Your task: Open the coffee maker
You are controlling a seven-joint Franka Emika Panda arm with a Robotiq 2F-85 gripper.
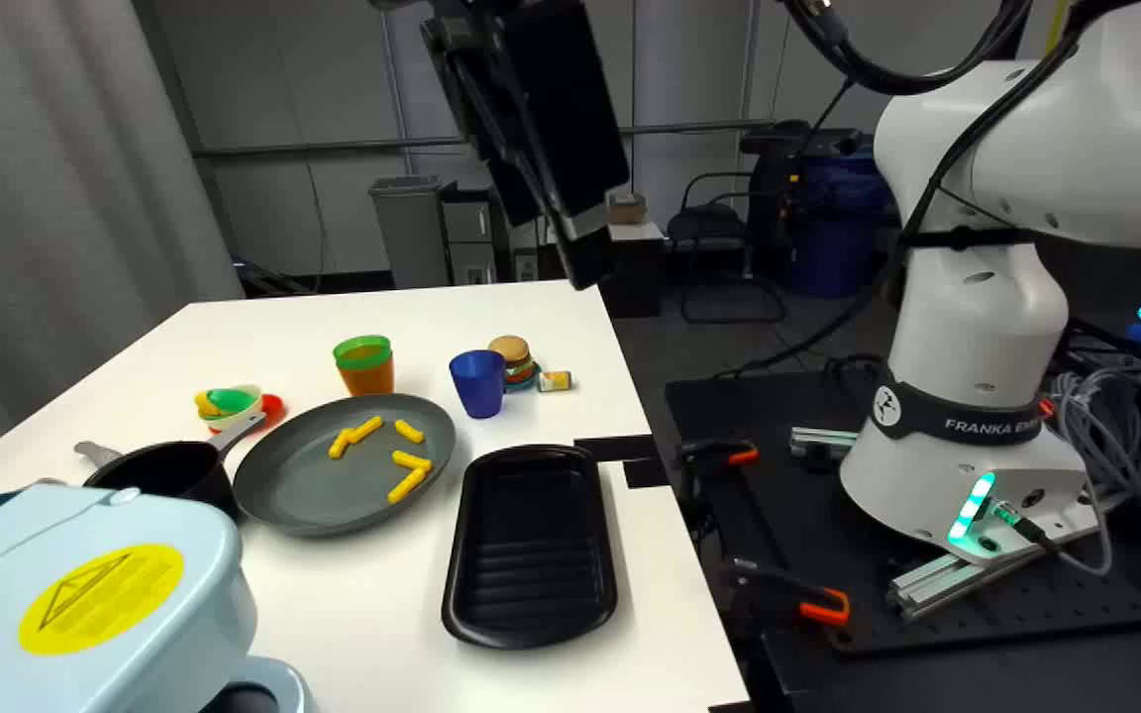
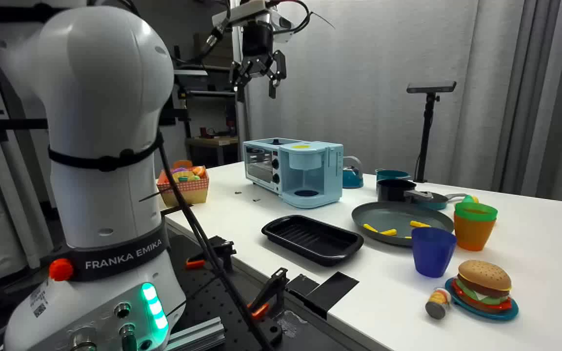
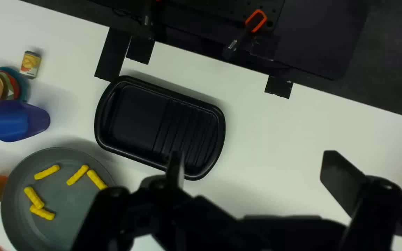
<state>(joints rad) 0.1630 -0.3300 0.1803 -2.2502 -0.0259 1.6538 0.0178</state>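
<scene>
The pale blue coffee maker [image 1: 189, 594] is at the lower left in an exterior view, cut off by the frame edge, with a round yellow sticker [image 1: 100, 599] on its flat top. It stands whole in an exterior view [image 2: 306, 158], joined to an oven part with a glass door; its top looks shut. It is out of the wrist view. My gripper [image 2: 255, 92] hangs high above the table, apart from everything, pointing down. In the wrist view its fingers [image 3: 253, 155] are wide apart with nothing between them. In an exterior view the gripper [image 1: 570, 262] is dark and partly cut off.
A black oblong tray [image 3: 134, 115] lies near the table edge beside a dark grey pan [image 3: 70, 198] holding yellow pieces. A black pot [image 2: 392, 190], a blue cup [image 2: 432, 251], stacked green and orange cups [image 2: 476, 226], a toy burger [image 2: 485, 282] and a basket [image 2: 190, 190] also stand there.
</scene>
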